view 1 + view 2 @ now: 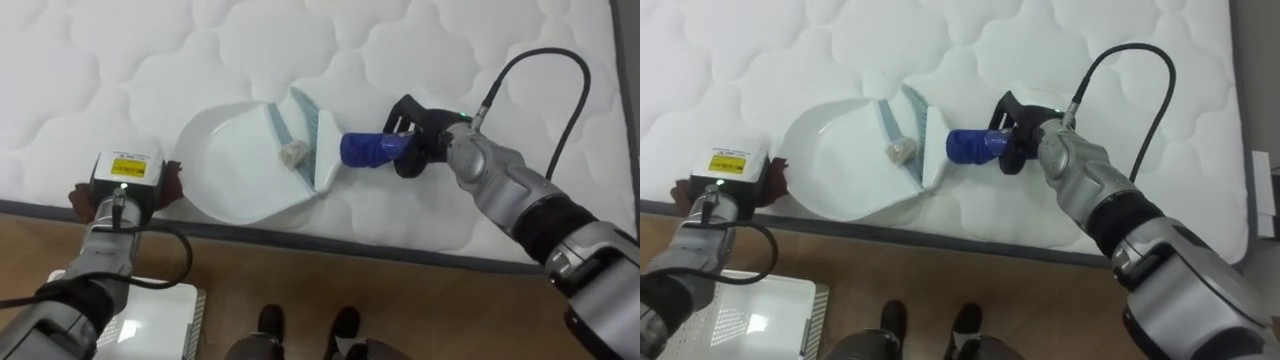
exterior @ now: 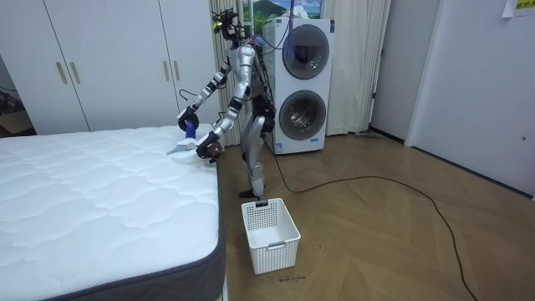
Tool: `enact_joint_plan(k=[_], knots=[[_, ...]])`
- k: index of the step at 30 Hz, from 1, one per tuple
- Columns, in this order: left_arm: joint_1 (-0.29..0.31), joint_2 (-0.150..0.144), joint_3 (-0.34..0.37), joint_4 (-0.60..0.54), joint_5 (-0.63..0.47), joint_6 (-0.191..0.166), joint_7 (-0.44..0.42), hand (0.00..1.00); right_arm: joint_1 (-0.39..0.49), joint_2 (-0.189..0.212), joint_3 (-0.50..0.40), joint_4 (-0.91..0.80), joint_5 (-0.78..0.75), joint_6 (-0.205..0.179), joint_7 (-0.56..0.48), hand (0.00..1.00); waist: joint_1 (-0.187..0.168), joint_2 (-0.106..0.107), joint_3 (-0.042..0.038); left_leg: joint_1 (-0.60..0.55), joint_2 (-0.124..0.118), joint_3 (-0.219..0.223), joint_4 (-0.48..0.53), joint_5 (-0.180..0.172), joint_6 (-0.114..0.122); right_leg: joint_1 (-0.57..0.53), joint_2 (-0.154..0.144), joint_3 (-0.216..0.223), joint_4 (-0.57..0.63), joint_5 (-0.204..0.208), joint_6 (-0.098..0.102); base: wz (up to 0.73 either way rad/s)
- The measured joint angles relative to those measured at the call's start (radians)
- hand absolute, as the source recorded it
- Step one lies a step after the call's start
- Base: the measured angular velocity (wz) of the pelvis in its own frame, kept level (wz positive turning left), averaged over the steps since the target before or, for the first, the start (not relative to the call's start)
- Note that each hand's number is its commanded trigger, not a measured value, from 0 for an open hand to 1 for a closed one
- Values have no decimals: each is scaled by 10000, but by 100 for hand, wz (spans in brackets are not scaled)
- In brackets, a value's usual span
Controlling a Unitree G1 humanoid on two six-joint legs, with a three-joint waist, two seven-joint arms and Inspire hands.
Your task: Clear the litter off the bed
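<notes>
Brush (image 1: 345, 148) and dustpan (image 1: 235, 160) on the bed (image 1: 120, 60), close to its near edge.

The right robot hand (image 1: 415, 145) is curled tight round the brush's blue handle, with the pale brush head lying against the open mouth of the white dustpan. A small beige scrap (image 1: 291, 154) sits inside the pan, just beside the bristles. The left robot hand (image 1: 172, 183) rests at the pan's far side, right at the mattress edge; how it is closed, or whether it has hold of the pan, cannot be told. In the room view the robot stands at the bed's corner, a white basket (image 2: 269, 234) on the wooden floor (image 2: 376, 242) near its feet.
</notes>
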Motion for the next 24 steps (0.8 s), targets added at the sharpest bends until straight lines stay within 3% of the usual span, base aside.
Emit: enact_joint_plan(k=[12,21,24], knots=[[71,93,285,159,433,-58,211,100,110,-372,-119,-749,222,-133,111,100,-198,-24,-22,3,-60,-20,38,12,17,-74,-57,111,180,-24,10,-1],[162,73,312,161,695,-68,554,100,212,-54,-418,-882,2867,-1035,385,100,-478,-51,-39,-13,-242,-29,53,72,116,-173,-321,70,490,-140,106,6],[261,69,309,167,858,-121,581,100,224,-48,-419,-886,3386,-1188,607,100,-492,-134,-95,-13,-246,-20,47,74,125,-155,-322,72,458,-139,113,0]])
